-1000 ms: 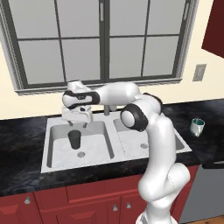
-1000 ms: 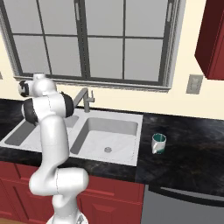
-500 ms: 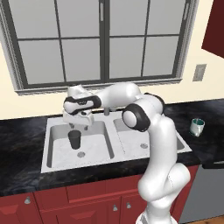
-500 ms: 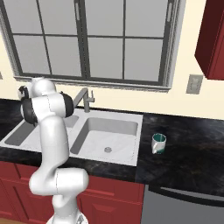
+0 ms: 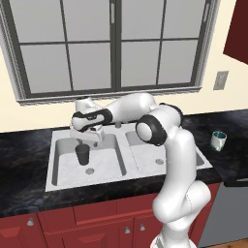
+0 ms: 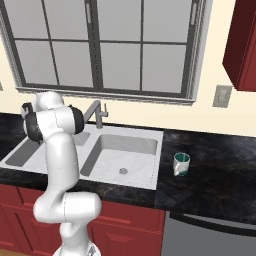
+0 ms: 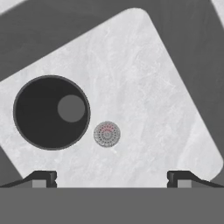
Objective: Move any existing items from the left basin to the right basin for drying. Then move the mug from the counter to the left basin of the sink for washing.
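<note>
1. One pincer, jaws spread wide and gripping nothing, hangs above the left basin.
2. One dark grey tumbler stands upright in that basin, beside its drain.
3. One right basin, with one faucet at the sink's back rim.
4. One white mug stands on the counter, right of the sink.

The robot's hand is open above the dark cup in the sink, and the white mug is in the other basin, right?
Not quite. The white mug isn't in a basin; the right base view shows it standing on the black counter beside the sink. The rest is right: the gripper hangs open above the dark cup.
</note>
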You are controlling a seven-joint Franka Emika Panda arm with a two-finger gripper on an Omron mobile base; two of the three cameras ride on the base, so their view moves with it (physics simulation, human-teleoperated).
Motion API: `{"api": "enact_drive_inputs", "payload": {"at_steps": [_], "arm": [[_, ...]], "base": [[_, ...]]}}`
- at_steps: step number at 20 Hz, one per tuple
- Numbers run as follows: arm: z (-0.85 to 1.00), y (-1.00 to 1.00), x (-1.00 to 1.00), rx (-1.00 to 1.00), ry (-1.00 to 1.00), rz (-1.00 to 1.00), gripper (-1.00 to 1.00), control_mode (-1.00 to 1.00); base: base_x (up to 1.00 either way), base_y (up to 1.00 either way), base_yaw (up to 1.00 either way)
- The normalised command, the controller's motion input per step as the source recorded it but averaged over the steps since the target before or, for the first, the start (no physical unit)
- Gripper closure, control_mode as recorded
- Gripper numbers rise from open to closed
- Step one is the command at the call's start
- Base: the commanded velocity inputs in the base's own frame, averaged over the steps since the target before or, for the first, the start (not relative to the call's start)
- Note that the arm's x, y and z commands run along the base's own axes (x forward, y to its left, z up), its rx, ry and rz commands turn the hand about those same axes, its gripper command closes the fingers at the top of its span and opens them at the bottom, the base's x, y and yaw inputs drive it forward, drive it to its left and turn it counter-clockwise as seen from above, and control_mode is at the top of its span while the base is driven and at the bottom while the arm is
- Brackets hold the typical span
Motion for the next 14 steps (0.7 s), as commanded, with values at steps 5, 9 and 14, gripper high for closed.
{"api": "enact_drive_inputs", "payload": {"at_steps": [5,9,14], "arm": [[-0.1,0.0,0.09,0.0,-0.01,0.0,-1.0,-1.0],[-0.1,0.0,0.09,0.0,-0.03,0.0,-1.0,-1.0],[-0.07,0.0,0.08,0.0,-0.02,0.0,-1.0,-1.0]], "base": [[0.0,0.0,0.0],[0.0,0.0,0.0],[0.0,0.0,0.0]]}}
